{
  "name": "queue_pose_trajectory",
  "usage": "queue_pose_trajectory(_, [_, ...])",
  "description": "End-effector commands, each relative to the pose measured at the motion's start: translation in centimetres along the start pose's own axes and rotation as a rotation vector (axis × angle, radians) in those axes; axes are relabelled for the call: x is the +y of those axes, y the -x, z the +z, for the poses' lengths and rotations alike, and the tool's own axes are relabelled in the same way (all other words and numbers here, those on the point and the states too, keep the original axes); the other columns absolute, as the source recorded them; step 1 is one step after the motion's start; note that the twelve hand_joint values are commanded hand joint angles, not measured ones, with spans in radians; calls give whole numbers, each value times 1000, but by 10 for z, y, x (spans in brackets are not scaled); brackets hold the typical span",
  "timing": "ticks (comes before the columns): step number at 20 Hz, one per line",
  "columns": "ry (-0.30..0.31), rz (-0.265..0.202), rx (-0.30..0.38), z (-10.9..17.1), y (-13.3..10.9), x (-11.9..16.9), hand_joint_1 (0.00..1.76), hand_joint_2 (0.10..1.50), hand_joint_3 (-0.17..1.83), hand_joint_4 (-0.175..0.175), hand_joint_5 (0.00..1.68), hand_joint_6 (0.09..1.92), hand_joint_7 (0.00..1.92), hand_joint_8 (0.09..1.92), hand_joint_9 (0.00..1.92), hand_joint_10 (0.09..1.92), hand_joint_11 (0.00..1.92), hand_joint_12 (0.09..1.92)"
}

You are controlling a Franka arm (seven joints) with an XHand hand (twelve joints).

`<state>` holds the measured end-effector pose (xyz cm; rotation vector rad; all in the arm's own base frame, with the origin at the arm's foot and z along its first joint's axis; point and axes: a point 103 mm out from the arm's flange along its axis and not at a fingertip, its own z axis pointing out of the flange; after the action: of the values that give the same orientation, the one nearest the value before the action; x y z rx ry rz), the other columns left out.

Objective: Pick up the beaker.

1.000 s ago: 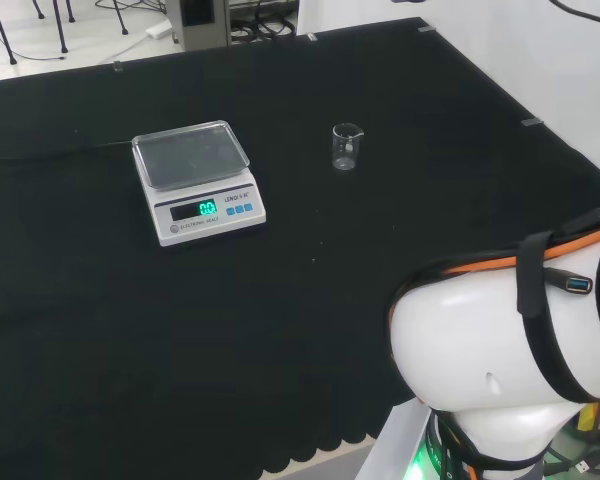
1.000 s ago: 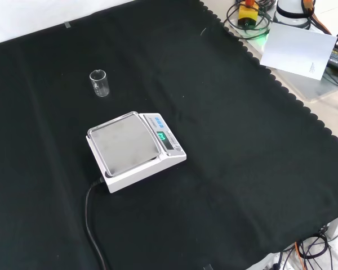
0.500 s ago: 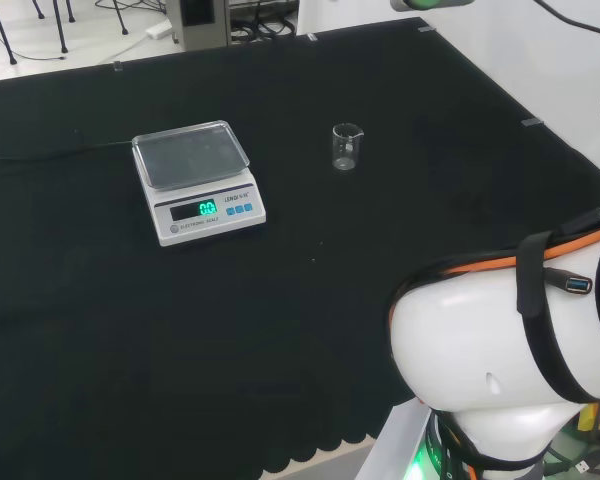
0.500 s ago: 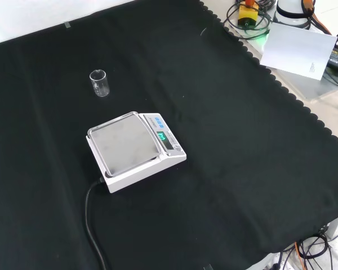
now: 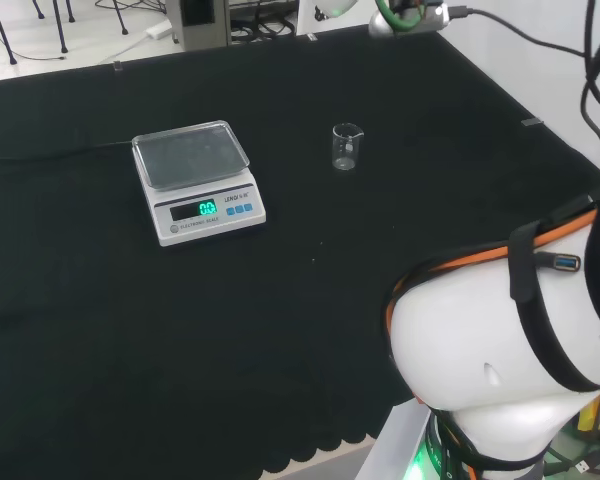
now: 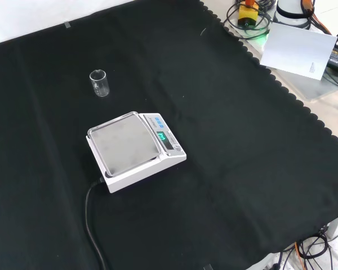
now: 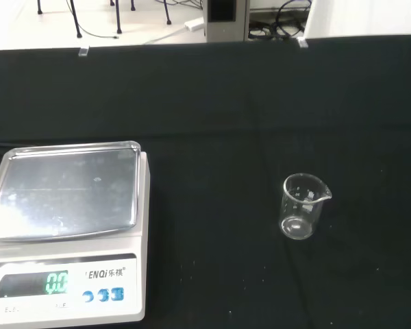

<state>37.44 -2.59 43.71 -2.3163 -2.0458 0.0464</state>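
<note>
Beaker (image 5: 346, 147) stands upright and alone on the desk (image 6: 225, 129), well apart from the scale (image 5: 195, 180), so approach from above; fingers' state I cannot tell.

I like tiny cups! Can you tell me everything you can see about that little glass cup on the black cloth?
It is a small beaker of clear glass, with a round body, a thick rim and a little pouring spout. It looks empty. It stands upright on the black cloth, on its own, touching nothing else. In the head view it stands to the right of the white scale; in the front view it stands beyond it.
</note>
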Motion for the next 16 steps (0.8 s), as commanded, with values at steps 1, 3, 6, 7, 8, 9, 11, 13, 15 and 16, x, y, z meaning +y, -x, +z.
queue_pose_trajectory(1, [-26, 4, 81, 36, 22, 51, 701, 762, 705, -44, 553, 651, 678, 686, 783, 700, 293, 1399])
queue_pose_trajectory(3, [-39, 1, 92, 44, 26, 65, 702, 761, 708, -45, 555, 655, 677, 687, 782, 702, 293, 1399])
queue_pose_trajectory(6, [-54, 3, 116, 63, 29, 86, 704, 760, 711, -47, 558, 660, 676, 688, 783, 704, 293, 1399])
queue_pose_trajectory(7, [-66, 5, 121, 70, 30, 93, 706, 759, 712, -47, 559, 662, 676, 689, 783, 704, 293, 1399])
queue_pose_trajectory(8, [-76, 7, 127, 77, 30, 99, 708, 759, 712, -47, 559, 664, 675, 689, 782, 705, 292, 1399])
queue_pose_trajectory(9, [-89, 7, 134, 83, 31, 106, 710, 757, 713, -48, 559, 665, 674, 689, 781, 705, 291, 1399])
queue_pose_trajectory(11, [-108, 7, 138, 94, 31, 117, 715, 755, 714, -49, 557, 668, 669, 689, 777, 705, 290, 1399])
queue_pose_trajectory(13, [-125, 7, 145, 104, 31, 126, 721, 752, 717, -50, 554, 673, 665, 692, 771, 708, 289, 1399])
queue_pose_trajectory(15, [-139, 7, 154, 114, 33, 135, 725, 749, 721, -51, 553, 679, 662, 695, 768, 713, 288, 1400])
queue_pose_trajectory(16, [-146, 9, 160, 119, 34, 140, 727, 748, 722, -51, 552, 681, 660, 696, 767, 714, 287, 1400])
